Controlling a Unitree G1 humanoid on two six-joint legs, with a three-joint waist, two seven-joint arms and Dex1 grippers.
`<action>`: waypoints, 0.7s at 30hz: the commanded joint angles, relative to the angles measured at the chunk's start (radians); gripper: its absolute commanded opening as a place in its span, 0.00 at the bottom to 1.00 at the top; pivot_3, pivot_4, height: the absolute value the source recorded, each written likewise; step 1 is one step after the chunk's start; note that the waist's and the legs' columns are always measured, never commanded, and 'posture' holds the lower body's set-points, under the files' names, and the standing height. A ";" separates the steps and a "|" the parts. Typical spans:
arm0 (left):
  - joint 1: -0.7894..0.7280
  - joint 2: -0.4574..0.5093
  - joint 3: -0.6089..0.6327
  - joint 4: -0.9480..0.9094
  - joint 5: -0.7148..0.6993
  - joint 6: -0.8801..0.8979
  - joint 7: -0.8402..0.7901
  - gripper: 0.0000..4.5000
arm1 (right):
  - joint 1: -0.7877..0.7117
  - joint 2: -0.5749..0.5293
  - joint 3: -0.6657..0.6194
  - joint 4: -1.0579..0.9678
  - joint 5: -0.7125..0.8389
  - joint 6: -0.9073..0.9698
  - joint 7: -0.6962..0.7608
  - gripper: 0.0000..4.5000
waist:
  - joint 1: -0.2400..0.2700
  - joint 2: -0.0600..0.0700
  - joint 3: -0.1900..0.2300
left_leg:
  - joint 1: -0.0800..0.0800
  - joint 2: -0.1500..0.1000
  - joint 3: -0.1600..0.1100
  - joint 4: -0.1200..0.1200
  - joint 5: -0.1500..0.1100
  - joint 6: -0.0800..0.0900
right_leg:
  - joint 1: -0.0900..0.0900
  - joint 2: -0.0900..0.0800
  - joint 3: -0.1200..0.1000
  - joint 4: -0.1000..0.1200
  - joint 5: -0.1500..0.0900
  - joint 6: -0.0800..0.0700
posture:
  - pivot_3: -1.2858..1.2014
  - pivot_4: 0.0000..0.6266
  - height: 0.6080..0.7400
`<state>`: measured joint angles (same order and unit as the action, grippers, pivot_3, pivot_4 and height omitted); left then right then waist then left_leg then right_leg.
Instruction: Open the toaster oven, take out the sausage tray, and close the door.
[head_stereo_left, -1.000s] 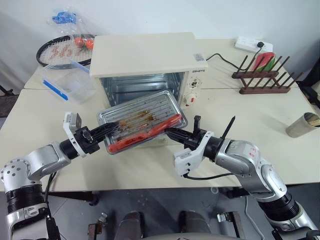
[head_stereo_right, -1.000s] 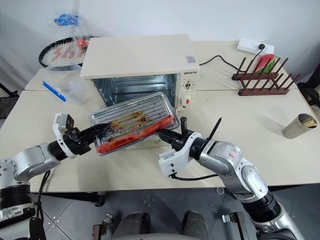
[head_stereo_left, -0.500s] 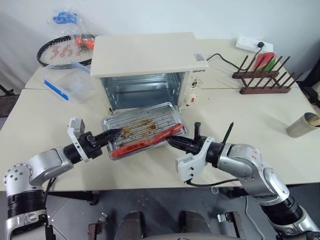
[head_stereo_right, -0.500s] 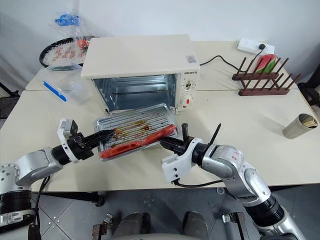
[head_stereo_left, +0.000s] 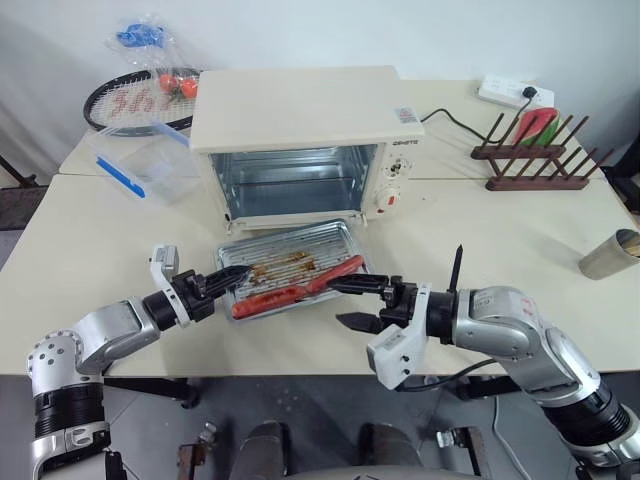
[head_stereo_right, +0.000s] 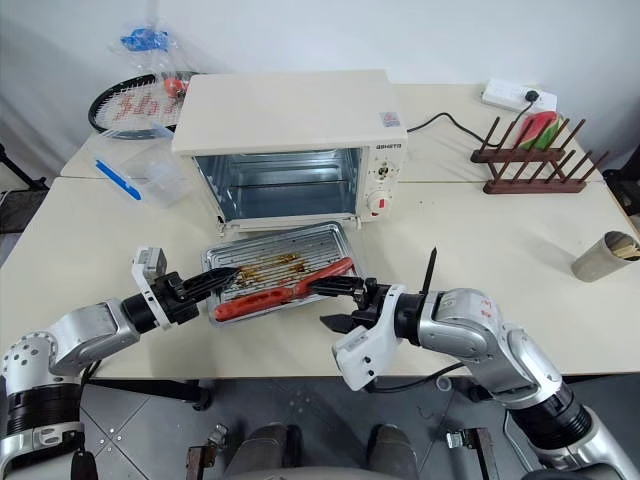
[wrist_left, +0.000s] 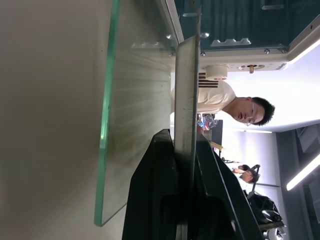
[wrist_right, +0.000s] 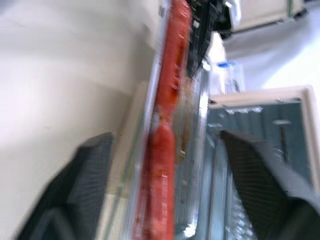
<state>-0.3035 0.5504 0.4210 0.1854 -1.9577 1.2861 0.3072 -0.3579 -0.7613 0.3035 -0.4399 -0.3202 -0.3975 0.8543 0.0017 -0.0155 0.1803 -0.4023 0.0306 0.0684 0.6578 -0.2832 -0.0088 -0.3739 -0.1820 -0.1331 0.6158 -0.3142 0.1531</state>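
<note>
Sausage tray (head_stereo_left: 292, 264) pinched by left gripper (head_stereo_left: 228, 278); right gripper (head_stereo_left: 352, 303) released beside it.

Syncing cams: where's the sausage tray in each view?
Left eye: tray lower centre, before the oven.
Right eye: tray left of centre.
Left wrist: seen edge-on, pinched between the fingers.
Right wrist: seen edge-on, sausages showing.
Shared landmark: the oven's open cavity.
</note>
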 joint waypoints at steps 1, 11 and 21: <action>-0.014 0.001 0.029 -0.019 -0.014 0.023 -0.048 0.00 | 0.016 -0.063 -0.039 -0.027 0.162 -0.003 0.079 0.99 | 0.000 0.000 0.000 | 0.000 0.000 0.000 0.000 0.000 0.000 | 0.000 0.000 0.000 0.000 0.000 0.000 | 0.52 0.24 1.00; 0.058 0.128 0.126 0.038 -0.014 0.098 -0.216 0.00 | 0.067 -0.249 -0.170 0.051 0.446 0.289 0.278 0.99 | 0.000 0.000 0.000 | 0.000 0.000 0.002 -0.001 0.000 0.001 | 0.001 0.001 0.000 -0.004 0.000 0.000 | 0.52 0.24 1.00; 0.231 0.140 0.230 -0.029 -0.014 0.086 -0.287 0.00 | -0.068 -0.123 -0.159 0.357 0.379 0.286 0.206 0.40 | -0.002 0.000 0.000 | 0.000 0.001 0.010 -0.001 0.000 0.001 | -0.001 0.000 0.002 -0.004 0.000 0.000 | 0.52 0.24 1.00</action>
<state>-0.0935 0.6865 0.6043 0.2027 -1.9572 1.3764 0.0584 -0.3936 -0.9094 0.1524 -0.1392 0.0770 -0.0791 1.0912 -0.0004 -0.0156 0.1804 -0.4027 0.0315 0.0791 0.6573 -0.2835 -0.0075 -0.3747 -0.1817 -0.1306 0.6112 -0.3143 0.1529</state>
